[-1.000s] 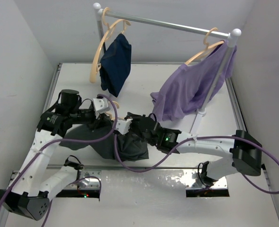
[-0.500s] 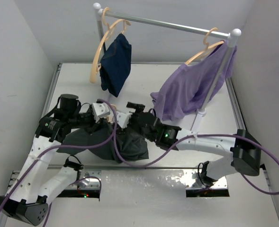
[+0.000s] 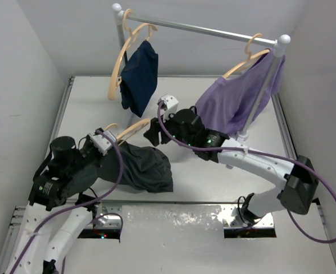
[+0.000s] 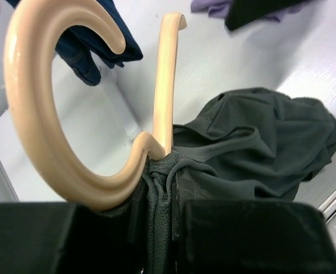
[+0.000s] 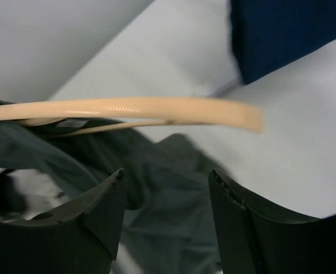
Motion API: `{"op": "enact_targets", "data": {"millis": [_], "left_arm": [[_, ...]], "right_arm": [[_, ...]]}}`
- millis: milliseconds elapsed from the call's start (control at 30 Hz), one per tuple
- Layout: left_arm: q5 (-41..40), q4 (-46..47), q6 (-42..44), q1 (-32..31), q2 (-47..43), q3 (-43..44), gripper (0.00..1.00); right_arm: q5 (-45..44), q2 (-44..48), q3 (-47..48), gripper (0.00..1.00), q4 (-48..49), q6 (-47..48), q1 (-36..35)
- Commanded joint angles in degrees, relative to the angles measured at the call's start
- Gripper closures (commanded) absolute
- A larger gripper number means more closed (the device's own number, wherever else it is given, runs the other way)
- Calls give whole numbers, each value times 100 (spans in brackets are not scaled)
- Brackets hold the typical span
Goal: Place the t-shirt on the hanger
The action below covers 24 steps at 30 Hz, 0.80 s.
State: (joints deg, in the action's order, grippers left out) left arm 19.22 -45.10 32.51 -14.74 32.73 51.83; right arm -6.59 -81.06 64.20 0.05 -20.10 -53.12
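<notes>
Over white table (image 3: 88,103), left end effector (image 4: 159,191) pinches t-shirt (image 4: 270,137); right end effector (image 5: 166,178) spread.

Charcoal-grey t-shirt (image 3: 148,168) was seen crumpled in a soft heap, collar bunched up around the neck of the pale tan hanger (image 3: 130,128). Hanger was tilted, one bare arm pointed toward 2 o'clock, most fabric slumped at its 5 o'clock.
</notes>
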Motion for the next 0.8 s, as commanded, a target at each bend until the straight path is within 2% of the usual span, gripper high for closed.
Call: {"op": "enact_targets", "data": {"millis": [0, 67, 100, 200, 267, 433, 600, 700, 767], "left_arm": [[-173, 634, -333, -37, -311, -156, 100], [-182, 669, -368, -37, -294, -165, 100], [-165, 678, -368, -37, -302, -191, 100], [-217, 739, -491, -37, -337, -174, 100], [-200, 801, -553, -37, -364, -139, 100], [-199, 1029, -808, -37, -382, -68, 100], [187, 995, -772, -37, -452, -33, 100], [-32, 1178, -1018, -29, -496, -112, 100], [-401, 1530, -1115, -29, -443, -138, 100]], "right_arm": [[1088, -259, -260, 43, 767, -1987, -49], [1186, -463, -181, 45, 785, -2708, -49], [1239, -655, -111, 41, 942, -3006, -40], [1511, -1129, 372, 34, 656, -3105, -31], [1573, -1359, 505, 34, 662, -3254, -14], [1933, -1931, 427, 33, 1163, -3887, 21], [1784, -1844, -417, 34, 2322, -4537, 170], [1897, -2010, -128, 33, 2008, -4327, 162], [2143, -2212, -84, 25, 2120, -4475, 127]]}}
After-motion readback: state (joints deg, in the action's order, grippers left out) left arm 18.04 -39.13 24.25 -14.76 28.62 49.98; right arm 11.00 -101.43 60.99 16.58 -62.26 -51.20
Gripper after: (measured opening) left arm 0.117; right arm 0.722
